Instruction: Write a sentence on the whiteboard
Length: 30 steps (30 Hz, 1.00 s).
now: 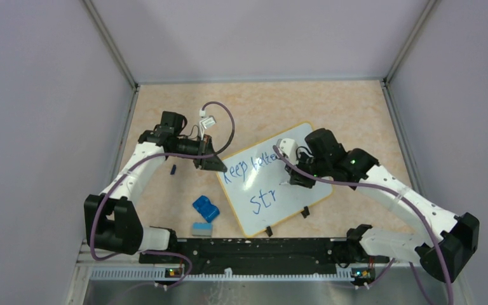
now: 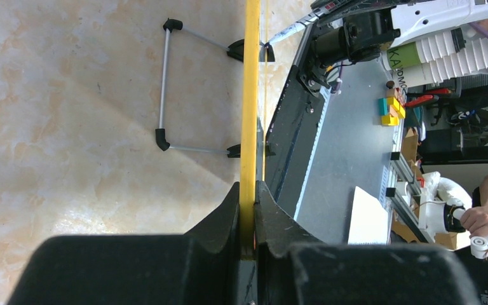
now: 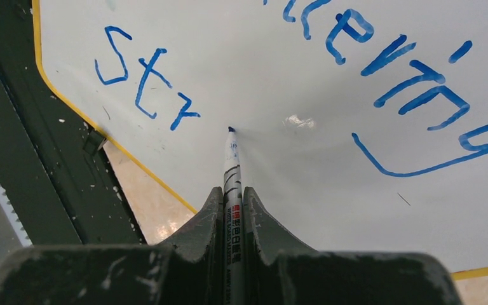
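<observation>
The whiteboard [image 1: 264, 203] lies tilted on the table, white with a yellow rim. Blue writing [image 1: 250, 166] reads "keep better…" above "Str" [image 1: 262, 202]; in the right wrist view "Str" [image 3: 143, 76] and "…tering" [image 3: 406, 70] show. My left gripper [image 1: 211, 162] is shut on the board's far left edge; the left wrist view shows the yellow rim [image 2: 250, 114] edge-on between the jaws. My right gripper [image 1: 295, 178] is shut on a white marker [image 3: 231, 171]. Its blue tip [image 3: 230, 129] touches or hovers just off the board to the right of "Str".
A blue eraser-like block [image 1: 206, 208] and a small grey-blue block [image 1: 201, 229] lie left of the board. A tiny dark cap [image 1: 173, 169] lies by the left arm. Two black clips [image 1: 286, 221] sit on the board's near edge. A black rail [image 1: 254, 248] runs along the front.
</observation>
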Available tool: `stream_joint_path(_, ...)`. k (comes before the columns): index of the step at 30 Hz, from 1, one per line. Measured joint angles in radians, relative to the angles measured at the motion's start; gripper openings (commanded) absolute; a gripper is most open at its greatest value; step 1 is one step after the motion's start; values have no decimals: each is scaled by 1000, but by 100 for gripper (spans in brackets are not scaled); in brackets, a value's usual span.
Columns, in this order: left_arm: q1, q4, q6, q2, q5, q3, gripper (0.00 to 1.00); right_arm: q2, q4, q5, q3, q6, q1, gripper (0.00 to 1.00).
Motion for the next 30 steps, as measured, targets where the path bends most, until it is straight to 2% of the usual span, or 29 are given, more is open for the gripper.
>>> stream_joint_path(30, 0, 0, 0, 0, -2, 0, 0, 31, -40, -67, -35, -39, 8, 0)
